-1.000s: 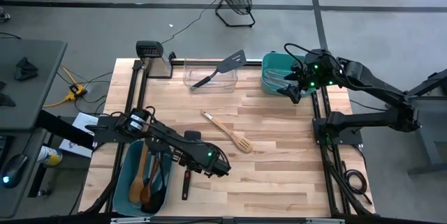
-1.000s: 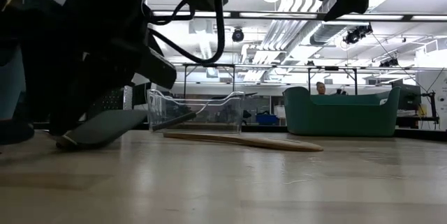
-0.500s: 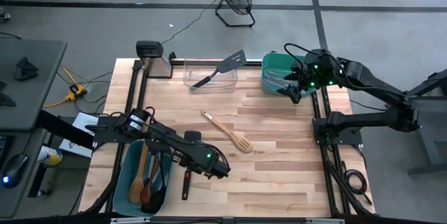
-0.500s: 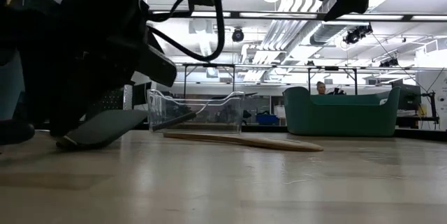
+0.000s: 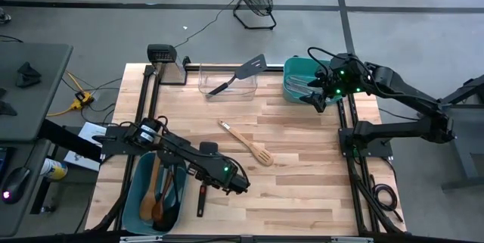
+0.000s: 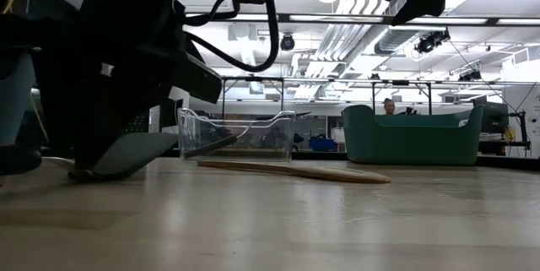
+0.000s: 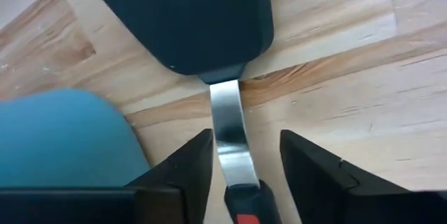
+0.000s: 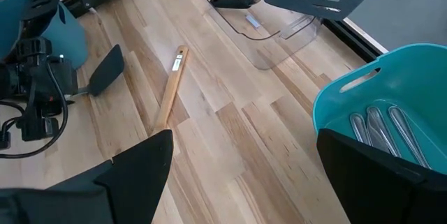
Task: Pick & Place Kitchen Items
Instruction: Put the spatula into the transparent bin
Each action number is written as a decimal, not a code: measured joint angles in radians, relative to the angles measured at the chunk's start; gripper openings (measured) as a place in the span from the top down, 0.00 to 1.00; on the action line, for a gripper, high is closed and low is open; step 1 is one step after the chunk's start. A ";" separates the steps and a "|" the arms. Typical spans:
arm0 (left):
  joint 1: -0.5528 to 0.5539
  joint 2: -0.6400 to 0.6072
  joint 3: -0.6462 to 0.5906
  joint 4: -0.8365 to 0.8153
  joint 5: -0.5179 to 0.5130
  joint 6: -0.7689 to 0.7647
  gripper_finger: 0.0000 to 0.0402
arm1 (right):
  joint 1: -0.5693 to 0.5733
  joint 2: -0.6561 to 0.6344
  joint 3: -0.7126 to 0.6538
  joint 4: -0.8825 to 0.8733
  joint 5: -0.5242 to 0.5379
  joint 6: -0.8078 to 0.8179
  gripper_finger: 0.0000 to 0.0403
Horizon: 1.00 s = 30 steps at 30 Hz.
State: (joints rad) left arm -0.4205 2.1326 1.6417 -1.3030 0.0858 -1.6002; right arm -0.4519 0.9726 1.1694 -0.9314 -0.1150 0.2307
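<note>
Since a second ago the left hand point(image 7: 241, 165) has stayed slightly parted, its fingers straddling, not pinching, a black turner point(image 7: 188, 21) lying on the wooden surface point(image 5: 302, 137). Right hand point(image 5: 316, 99) hangs released over the green tub point(image 5: 291, 73). Its wrist view shows three silvery pieces point(image 8: 380, 130) inside. One wooden spatula point(image 5: 246, 143) lies mid-surface.

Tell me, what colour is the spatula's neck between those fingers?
Silvery metal neck, seen best in the left wrist view.

Two dark jointed arms, green indicator lights, looping black cables
</note>
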 joint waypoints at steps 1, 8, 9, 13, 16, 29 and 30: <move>0.000 0.000 0.000 0.002 -0.003 0.000 0.58 | 0.000 0.000 0.000 0.000 0.000 0.000 0.13; 0.000 0.000 0.000 -0.053 -0.013 -0.034 0.39 | 0.000 0.000 0.000 0.000 0.000 0.000 0.13; 0.000 0.000 0.000 -0.059 -0.010 -0.050 0.38 | 0.000 0.000 0.000 0.000 0.000 0.000 0.13; 0.001 0.000 0.000 -0.036 0.012 -0.057 0.37 | 0.000 0.000 0.000 0.000 0.000 0.000 0.13; -0.001 -0.003 -0.013 -0.014 0.012 -0.058 0.38 | 0.000 0.000 0.000 0.000 0.000 0.000 0.13; 0.009 -0.008 -0.108 0.119 0.088 -0.008 0.48 | 0.000 0.000 0.000 0.000 0.000 0.000 0.13; 0.009 -0.008 -0.108 0.125 0.092 -0.008 0.50 | 0.000 0.000 0.000 0.000 0.000 0.000 0.13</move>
State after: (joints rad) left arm -0.4114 2.1246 1.5341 -1.1781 0.1781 -1.6081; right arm -0.4519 0.9726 1.1694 -0.9314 -0.1150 0.2302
